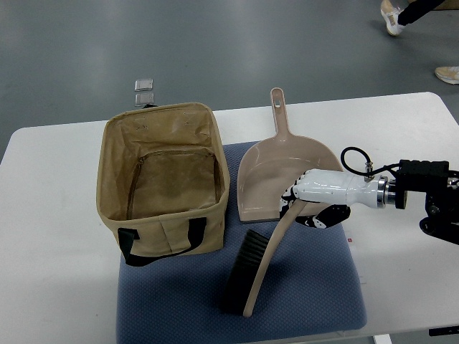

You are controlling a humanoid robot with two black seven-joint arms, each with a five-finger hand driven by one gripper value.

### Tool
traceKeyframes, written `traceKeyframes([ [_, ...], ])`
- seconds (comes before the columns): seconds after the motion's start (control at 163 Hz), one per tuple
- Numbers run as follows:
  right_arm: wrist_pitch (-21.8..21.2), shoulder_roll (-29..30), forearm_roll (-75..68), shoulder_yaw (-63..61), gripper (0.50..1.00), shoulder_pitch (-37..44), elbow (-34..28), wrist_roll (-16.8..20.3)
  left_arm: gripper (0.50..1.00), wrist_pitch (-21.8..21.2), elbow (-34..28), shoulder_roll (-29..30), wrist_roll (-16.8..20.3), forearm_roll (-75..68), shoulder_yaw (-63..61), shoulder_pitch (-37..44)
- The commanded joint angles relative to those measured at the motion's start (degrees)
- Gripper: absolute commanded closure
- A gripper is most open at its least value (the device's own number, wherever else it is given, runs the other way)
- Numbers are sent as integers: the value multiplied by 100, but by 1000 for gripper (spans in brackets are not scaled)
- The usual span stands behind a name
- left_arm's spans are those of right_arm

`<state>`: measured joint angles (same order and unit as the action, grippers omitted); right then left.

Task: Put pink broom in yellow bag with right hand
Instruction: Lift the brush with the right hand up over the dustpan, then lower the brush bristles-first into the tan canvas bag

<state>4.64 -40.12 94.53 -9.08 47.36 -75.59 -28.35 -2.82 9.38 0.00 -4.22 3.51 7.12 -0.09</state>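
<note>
Tan fabric bag [163, 188] with black handles is seen standing open and upright on a blue-grey mat [315, 294] on the white table. A pinkish-beige dustpan [281, 179] lies flat on the mat just beside the bag, handle pointing away from the robot. The broom [254, 276], beige handle with dark bristles, lies on the mat below the dustpan. The upper end of its handle is gripped by the right robot hand [310, 204], white fingers curled around it, arm entering from the right edge. A person's shoes [393, 18] are visible on the grey floor at top right.
</note>
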Motion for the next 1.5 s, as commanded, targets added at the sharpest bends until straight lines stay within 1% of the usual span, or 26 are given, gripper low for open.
traceKeyframes([
  [0.0,2,-145,-93,-77,1000,10,0,-56,500,0,2,0,0,0,0,0],
  [0.141,-42,-303,-330,-182,1000,18,0,-153,500,1,-6,0,0,0,0,0],
  [0.314,-51,-514,-708,-182,996,71,0,-180,500,1,2,0,0,0,0,0],
  [0.424,-51,-690,-972,-208,996,106,0,-285,500,1,-6,0,0,0,9,0],
  [0.498,-69,-743,-1113,-340,996,150,0,-276,500,1,2,0,0,0,9,0],
  [0.541,-139,-752,-1218,-419,996,185,9,-259,500,1,2,0,0,0,9,0],
  [0.627,-420,-822,-1411,-586,993,273,44,-224,500,1,-7,0,0,0,9,0],
  [0.762,-816,-831,-1596,-1017,991,493,422,-206,500,1,-7,0,0,0,9,0],
  [0.892,-1237,-760,-1605,-1377,989,853,826,-206,500,1,-7,0,0,0,9,0],
  [1.008,-1492,-752,-1614,-1746,989,1099,1011,-206,500,1,-7,0,0,0,9,0],
  [1.119,-1695,-690,-1605,-1808,989,1416,1178,-206,500,1,-7,0,0,0,9,0],
  [1.304,-1835,-453,-1596,-1799,987,1794,1266,-188,500,1,-7,0,0,0,9,0],
  [1.494,-1835,215,-1482,-1703,983,2110,1389,-30,500,1,2,0,0,0,9,0],
])
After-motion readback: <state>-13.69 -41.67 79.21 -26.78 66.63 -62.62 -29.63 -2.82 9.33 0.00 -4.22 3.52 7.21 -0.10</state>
